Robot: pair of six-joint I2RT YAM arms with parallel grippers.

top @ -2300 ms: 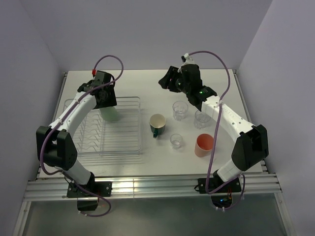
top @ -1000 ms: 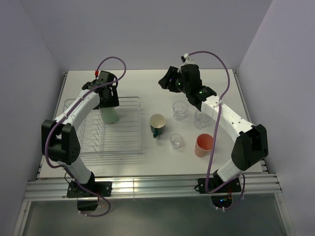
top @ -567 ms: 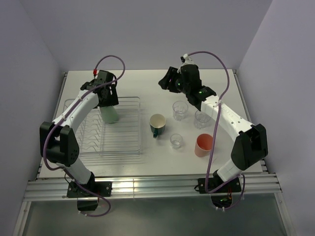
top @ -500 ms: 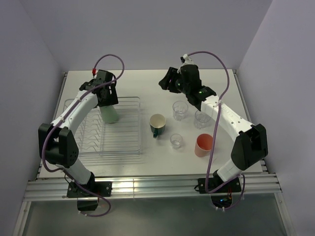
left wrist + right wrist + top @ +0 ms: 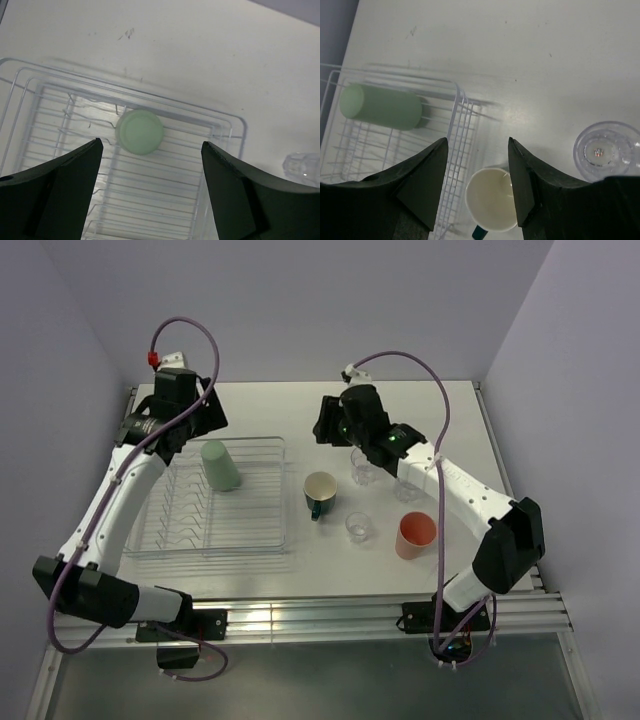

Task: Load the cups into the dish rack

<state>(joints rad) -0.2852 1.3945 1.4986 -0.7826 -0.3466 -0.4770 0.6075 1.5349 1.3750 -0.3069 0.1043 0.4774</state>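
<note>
My left gripper's [image 5: 151, 144] jaws were wide apart over the green cup [image 5: 139, 131], upside down at the dish rack's [image 5: 227, 122] 12 o'clock end. My right gripper's [image 5: 477, 141] jaws were apart, empty.

White rectangular desk [image 5: 300, 405], seen from above. Left half: clear wire dish rack [image 5: 283, 502] resting on surface. Just right of rack: dark teal mug with cream interior [image 5: 320, 490], mouth up. Right of mug: three clear glasses, upright and apart, two far [image 5: 364, 471] [image 5: 405, 489], one near [image 5: 358, 528]. Beside near glass: salmon-pink tumbler [image 5: 415, 535], mouth up.
</note>
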